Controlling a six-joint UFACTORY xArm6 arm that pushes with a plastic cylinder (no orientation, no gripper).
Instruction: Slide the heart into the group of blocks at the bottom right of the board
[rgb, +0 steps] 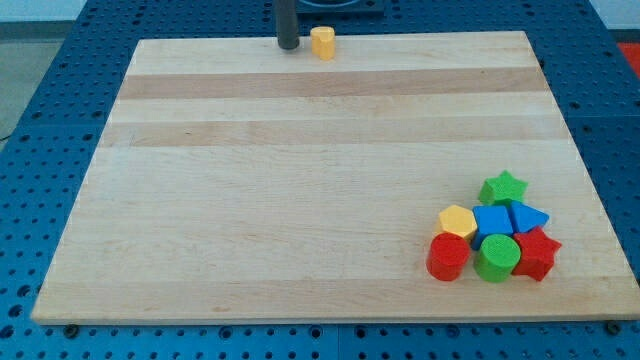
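Note:
A small yellow heart block (322, 42) sits at the top edge of the wooden board (300, 180), a little left of centre. My tip (288, 45) is just to the left of the heart, a small gap apart. At the bottom right is a tight group: a green star (503, 187), a yellow hexagon (457, 220), a blue cube (493, 221), a blue triangle (529, 217), a red cylinder (447, 257), a green cylinder (497, 257) and a red star (536, 254).
The board lies on a blue perforated table (60, 90). The rod rises out of the view's top.

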